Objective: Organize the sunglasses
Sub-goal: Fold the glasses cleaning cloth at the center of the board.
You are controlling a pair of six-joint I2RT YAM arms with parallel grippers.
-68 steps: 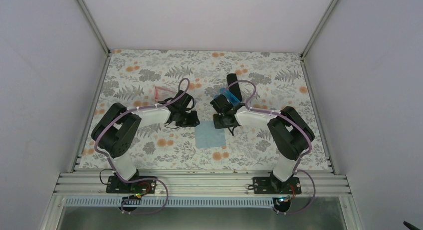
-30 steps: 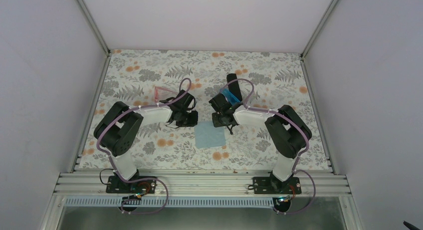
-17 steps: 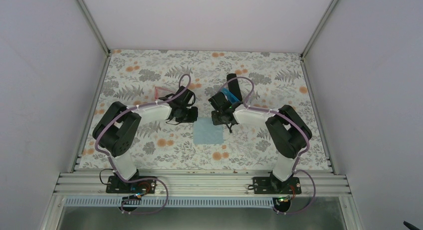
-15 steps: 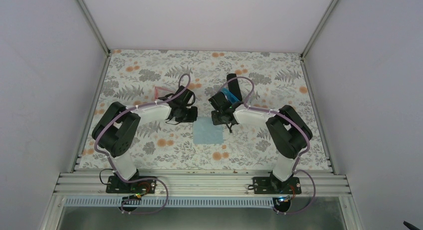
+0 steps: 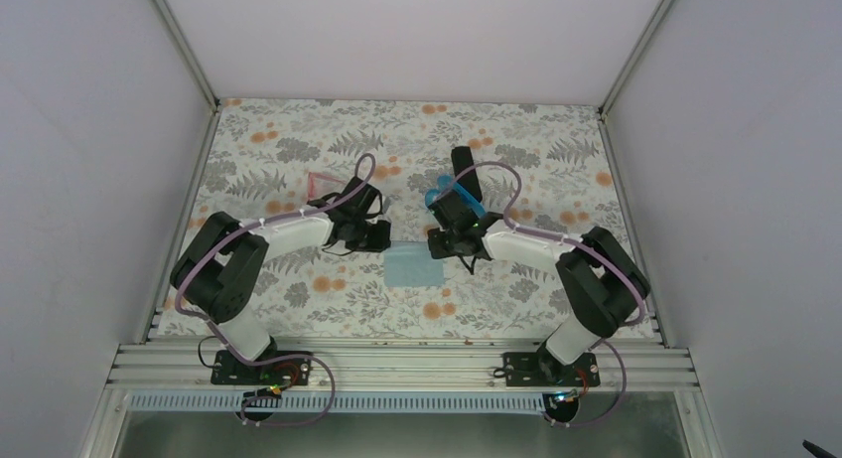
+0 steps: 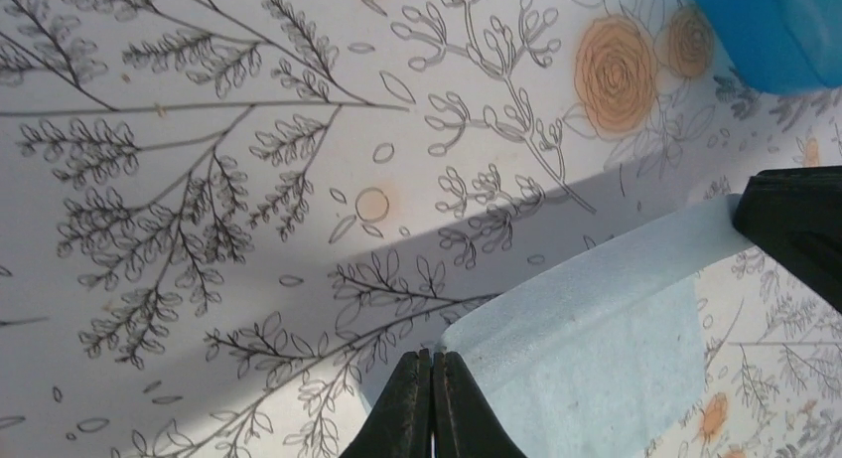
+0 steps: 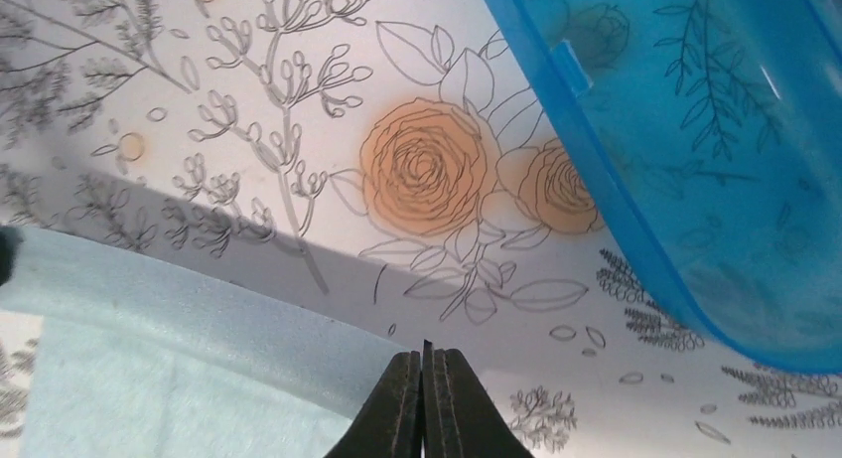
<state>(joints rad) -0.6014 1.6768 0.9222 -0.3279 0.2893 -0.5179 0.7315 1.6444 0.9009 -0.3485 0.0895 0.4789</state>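
Observation:
The pink sunglasses [image 5: 320, 183] lie on the floral table left of centre, just beyond my left arm, and neither gripper touches them. My left gripper [image 5: 373, 241] is shut on the far left corner of the light blue cloth [image 5: 412, 269]. My right gripper [image 5: 444, 247] is shut on its far right corner. In the left wrist view [image 6: 434, 356] the cloth's far edge [image 6: 586, 309] is lifted off the table and curls over. The right wrist view [image 7: 425, 354] shows the same raised edge [image 7: 189, 299]. The blue case [image 5: 449, 194] lies open just beyond the right gripper.
The blue case also shows in the left wrist view [image 6: 774, 31] and close to the fingers in the right wrist view [image 7: 715, 160]. A long black object lies behind it. Grey walls enclose the table on three sides.
Both grippers have risen a little with the cloth's far edge, so the cloth looks shorter. The right arm's elbow has swung out to the right.

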